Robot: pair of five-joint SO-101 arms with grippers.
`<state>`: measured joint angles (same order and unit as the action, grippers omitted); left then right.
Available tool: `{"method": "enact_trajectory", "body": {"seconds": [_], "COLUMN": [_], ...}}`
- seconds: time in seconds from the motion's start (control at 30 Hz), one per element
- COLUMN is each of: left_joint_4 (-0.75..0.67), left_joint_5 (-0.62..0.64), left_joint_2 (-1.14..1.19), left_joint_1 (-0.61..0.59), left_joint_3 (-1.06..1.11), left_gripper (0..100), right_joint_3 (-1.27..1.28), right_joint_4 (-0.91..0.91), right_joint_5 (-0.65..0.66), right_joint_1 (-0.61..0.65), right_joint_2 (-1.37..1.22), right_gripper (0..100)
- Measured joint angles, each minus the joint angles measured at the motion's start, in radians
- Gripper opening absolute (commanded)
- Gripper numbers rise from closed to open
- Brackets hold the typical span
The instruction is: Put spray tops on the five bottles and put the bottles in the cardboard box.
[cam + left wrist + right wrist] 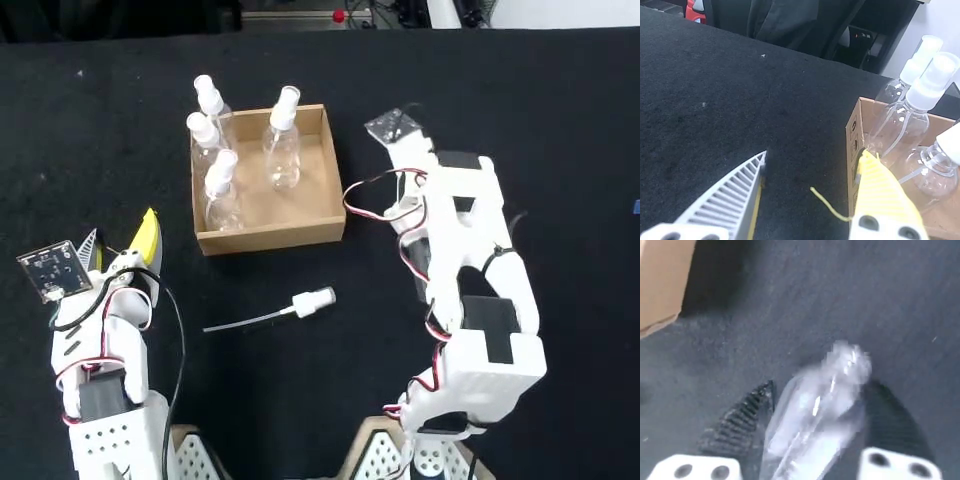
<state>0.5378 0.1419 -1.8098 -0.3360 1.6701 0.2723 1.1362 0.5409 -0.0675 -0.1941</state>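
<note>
High cam: fixed, overhead, looks straight down on the whole surface (520,100); cardboard box (270,235) at upper centre of frame. L wrist cam: low, near-level, sights past left gripper (815,155) to box corner, room (790,20) behind. R wrist cam: v. close, pitched down at surface past right gripper (822,390) and its bottle (810,425). Box common to all three.

The desk (540,90) has a soft black cloth on it. A few tiny pale specks (703,104) sit on the cloth. Past the far edge of the desk is a small round red knob (340,16), with dark cables (415,12) near it. A little blue bit (636,207) peeks in at the side. In the left wrist view, a dark chair (790,22) stands behind the desk. A red shape (692,7) is beside the chair, and a pale wall (940,20) is in the corner.
</note>
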Motion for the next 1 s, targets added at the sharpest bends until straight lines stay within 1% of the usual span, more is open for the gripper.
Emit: {"method": "enact_trajectory", "body": {"seconds": [0.1, 0.3, 0.37, 0.5, 0.57, 0.77, 0.87, 0.93, 1.0], "left_joint_4": [0.000, 0.000, 0.000, 0.000, 0.000, 0.000, 0.000, 0.000, 0.000], "left_joint_5": [0.000, 0.000, 0.000, 0.000, 0.000, 0.000, 0.000, 0.000, 0.000], "left_joint_2": [0.000, 0.000, 0.000, 0.000, 0.000, 0.000, 0.000, 0.000, 0.000], "left_joint_1": [0.000, 0.000, 0.000, 0.000, 0.000, 0.000, 0.000, 0.000, 0.000], "left_joint_3": [0.000, 0.000, 0.000, 0.000, 0.000, 0.000, 0.002, 0.002, 0.002], "left_gripper": [27, 27, 27, 27, 27, 27, 27, 27, 27], "right_joint_3": [-0.044, -0.153, -0.152, -0.068, -0.014, 0.117, 0.120, 0.121, 0.121], "right_joint_4": [0.074, 0.272, 0.261, 0.147, 0.095, -0.091, -0.120, -0.118, -0.084], "right_joint_5": [-0.066, -0.087, -0.087, -0.089, -0.087, -0.133, -0.163, -0.166, -0.120], "right_joint_1": [0.000, 0.000, -0.011, -0.044, -0.040, -0.041, -0.043, -0.043, -0.043], "right_joint_2": [0.000, 0.000, 0.000, 0.000, 0.000, 0.000, 0.006, 0.034, 0.089], "right_gripper": [38.1, 38.1, 38.1, 37.5, 33.0, 12.6, 3.1, 1.4, 3.1]}}
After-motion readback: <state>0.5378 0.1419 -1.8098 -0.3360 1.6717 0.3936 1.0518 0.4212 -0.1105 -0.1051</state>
